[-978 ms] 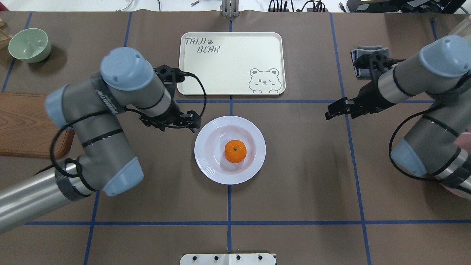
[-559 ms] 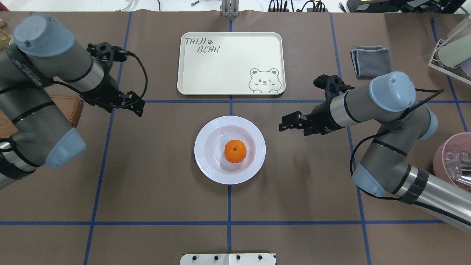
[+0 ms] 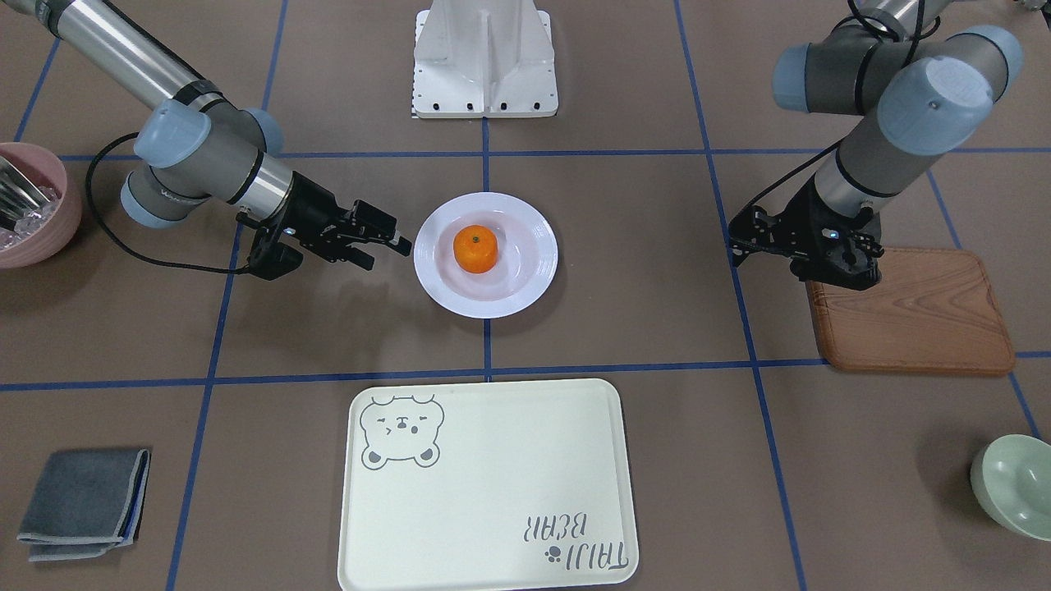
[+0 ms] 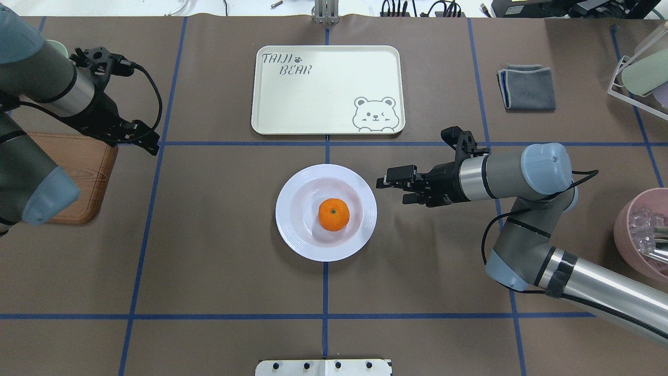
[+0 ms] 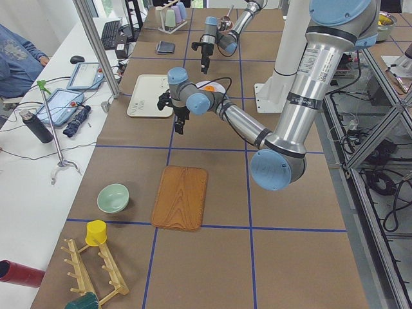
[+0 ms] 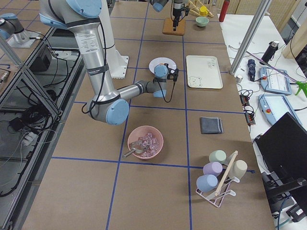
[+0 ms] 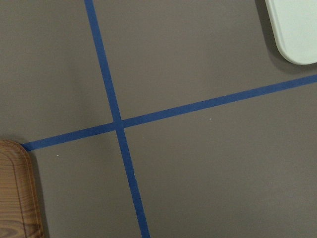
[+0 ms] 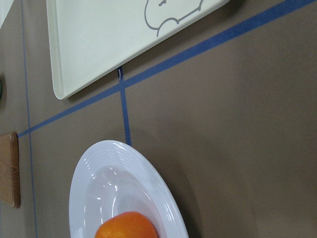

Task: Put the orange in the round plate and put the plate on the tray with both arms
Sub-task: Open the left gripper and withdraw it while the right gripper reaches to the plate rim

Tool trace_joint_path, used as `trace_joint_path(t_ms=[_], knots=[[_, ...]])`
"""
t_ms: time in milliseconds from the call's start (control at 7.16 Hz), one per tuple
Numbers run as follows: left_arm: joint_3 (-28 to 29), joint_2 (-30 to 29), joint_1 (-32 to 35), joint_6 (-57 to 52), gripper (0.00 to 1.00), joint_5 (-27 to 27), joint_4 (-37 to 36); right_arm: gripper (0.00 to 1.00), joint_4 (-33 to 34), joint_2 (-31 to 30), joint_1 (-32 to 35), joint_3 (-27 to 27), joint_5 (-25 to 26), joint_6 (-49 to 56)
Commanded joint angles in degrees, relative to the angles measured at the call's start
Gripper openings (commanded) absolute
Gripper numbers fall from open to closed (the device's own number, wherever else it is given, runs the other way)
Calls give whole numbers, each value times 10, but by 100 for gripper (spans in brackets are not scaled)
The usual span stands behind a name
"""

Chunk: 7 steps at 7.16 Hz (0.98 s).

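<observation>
The orange (image 4: 334,214) sits in the middle of the round plate (image 4: 286,209), which rests on the table just in front of the tray (image 4: 326,89). My right gripper (image 4: 390,187) is open, low over the table, with its fingertips just off the plate's right rim and nothing between them. My left gripper (image 4: 146,141) hangs open and empty far to the left, beside the wooden board. The front-facing view shows the orange (image 3: 475,249), the plate (image 3: 433,264), the tray (image 3: 484,484), the right gripper (image 3: 386,253) and the left gripper (image 3: 735,240). The right wrist view shows the plate (image 8: 148,173) and the orange (image 8: 126,227).
A brown wooden board (image 4: 78,177) lies at the left. A pale green bowl (image 3: 1014,484) stands beyond it. A folded grey cloth (image 4: 527,86) lies at the back right, a pink bowl (image 4: 642,230) and a cup rack (image 4: 639,73) at the right edge.
My left arm has drawn back from the plate's left rim to the wooden board. My right arm has swung in from the far right until its gripper is beside the plate's right rim.
</observation>
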<state>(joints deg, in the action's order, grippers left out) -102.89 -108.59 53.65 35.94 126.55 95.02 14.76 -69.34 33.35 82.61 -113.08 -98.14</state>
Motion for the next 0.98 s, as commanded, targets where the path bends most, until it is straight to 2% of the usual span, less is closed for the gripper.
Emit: trace_joint_path(t_ms=[0, 419, 559, 699, 838], knots=[[1, 1, 12, -1, 98, 1, 0, 98, -41, 1, -41, -10, 68, -40], [1, 8, 21, -2, 98, 4, 0, 92, -41, 3, -67, -12, 82, -40], [1, 8, 21, -2, 98, 4, -1, 89, -42, 20, -70, -28, 85, -40], [0, 8, 22, -2, 98, 4, -1, 80, -42, 22, -70, -32, 85, -41], [-2, 8, 22, -2, 98, 4, -1, 77, -42, 23, -71, -32, 86, -41]])
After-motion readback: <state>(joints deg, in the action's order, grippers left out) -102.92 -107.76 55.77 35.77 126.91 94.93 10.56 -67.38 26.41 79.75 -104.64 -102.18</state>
